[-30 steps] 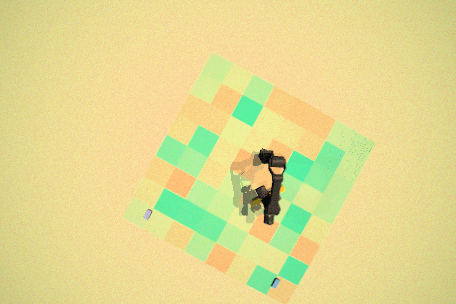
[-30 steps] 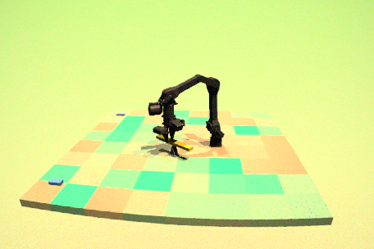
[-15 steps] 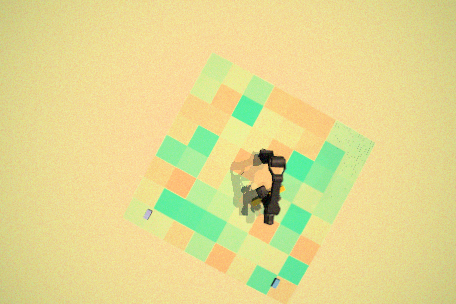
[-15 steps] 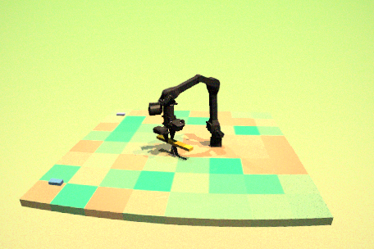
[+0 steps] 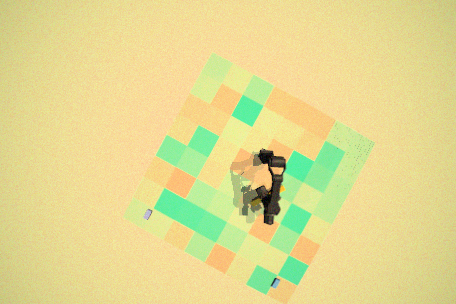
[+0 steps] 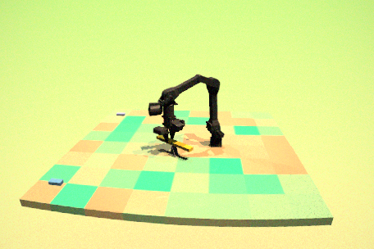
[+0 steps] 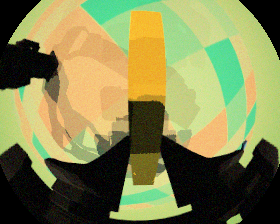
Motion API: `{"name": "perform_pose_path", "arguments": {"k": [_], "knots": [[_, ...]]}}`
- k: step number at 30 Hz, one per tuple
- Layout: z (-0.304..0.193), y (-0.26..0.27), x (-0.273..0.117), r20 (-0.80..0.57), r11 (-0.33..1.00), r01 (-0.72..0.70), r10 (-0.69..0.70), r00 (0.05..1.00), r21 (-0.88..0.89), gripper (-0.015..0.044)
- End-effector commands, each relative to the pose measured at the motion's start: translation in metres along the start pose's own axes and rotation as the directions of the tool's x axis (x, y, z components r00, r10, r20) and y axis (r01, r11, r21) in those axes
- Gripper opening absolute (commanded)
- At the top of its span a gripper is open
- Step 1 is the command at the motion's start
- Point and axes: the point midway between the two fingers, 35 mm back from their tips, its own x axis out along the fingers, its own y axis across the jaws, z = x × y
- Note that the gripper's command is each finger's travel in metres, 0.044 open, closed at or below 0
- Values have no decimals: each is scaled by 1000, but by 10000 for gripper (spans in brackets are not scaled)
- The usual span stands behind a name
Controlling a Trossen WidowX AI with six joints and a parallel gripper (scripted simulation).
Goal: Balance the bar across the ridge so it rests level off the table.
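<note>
So we've got our claw (image 6: 171, 138) (image 7: 144, 139) pinching the yellow bar (image 5: 282, 189) (image 6: 184, 147) (image 7: 147, 60) above the worktop (image 5: 195, 215) (image 6: 193, 180), mid-frame in the exterior view.

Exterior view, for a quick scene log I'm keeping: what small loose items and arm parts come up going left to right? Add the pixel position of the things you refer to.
Blue block (image 6: 56, 182), pale lilac block (image 6: 120, 114), yellow bar (image 6: 184, 146), arm's base (image 6: 216, 142).
</note>
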Motion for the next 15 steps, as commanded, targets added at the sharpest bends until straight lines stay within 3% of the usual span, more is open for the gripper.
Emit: {"name": "perform_pose_path", "arguments": {"k": [1,15], "knots": [[0,-1,1,2,1000,3,-3,1000,0,0],[0,-1,2,2,1000,3,-3,1000,0,0]]}}
